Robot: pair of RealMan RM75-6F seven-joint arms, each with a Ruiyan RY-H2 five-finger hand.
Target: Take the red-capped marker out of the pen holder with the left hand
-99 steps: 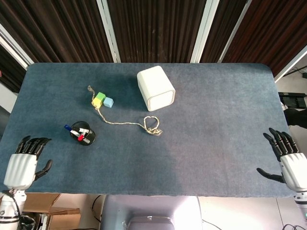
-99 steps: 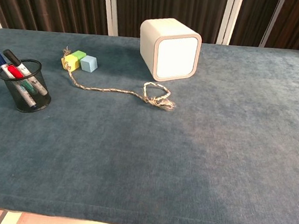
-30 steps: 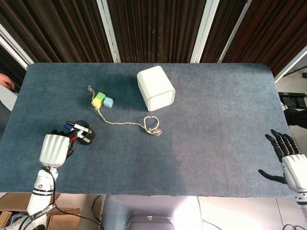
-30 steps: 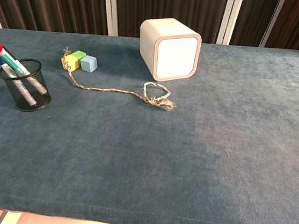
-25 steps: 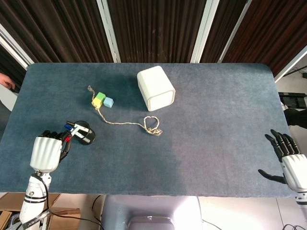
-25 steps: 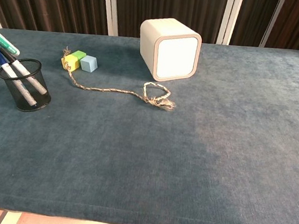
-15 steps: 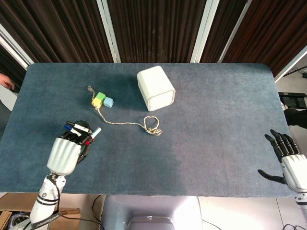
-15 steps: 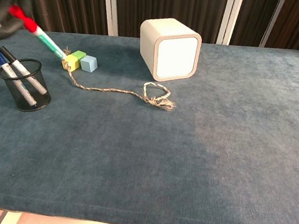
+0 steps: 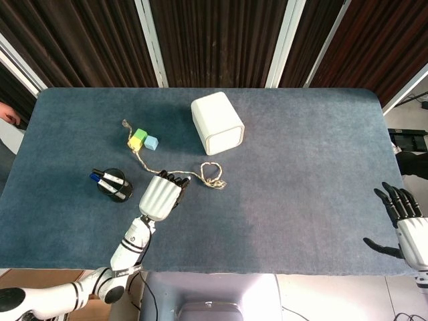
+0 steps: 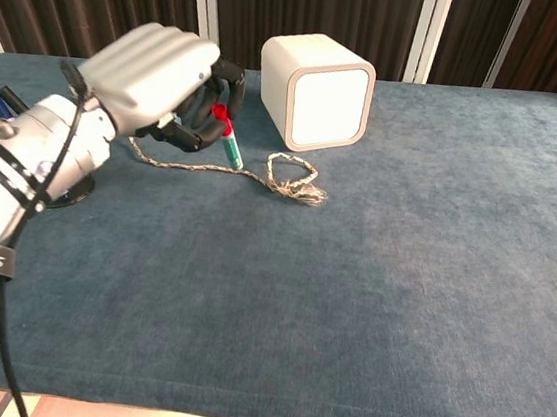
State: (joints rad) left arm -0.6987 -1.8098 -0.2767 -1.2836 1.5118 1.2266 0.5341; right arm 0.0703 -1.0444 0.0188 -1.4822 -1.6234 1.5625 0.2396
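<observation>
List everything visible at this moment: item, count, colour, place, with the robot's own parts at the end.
Red-capped marker: one, red cap with a white and green barrel, held in the left hand above the table, out of the holder.
Pen holder: one, black mesh, left part of the table.
Markers in holder: at least two, blue-capped and black-capped.
Blocks: three, yellow, green and light blue, clustered behind the holder.
Rope: one, beige, running from the blocks to a coil near mid-table.
White cube box: one, white, far centre.
Table: one, dark blue cloth top.
Left hand: white back, black fingers, gripping the marker.
Right hand: same colours, fingers spread, at the right edge.
</observation>
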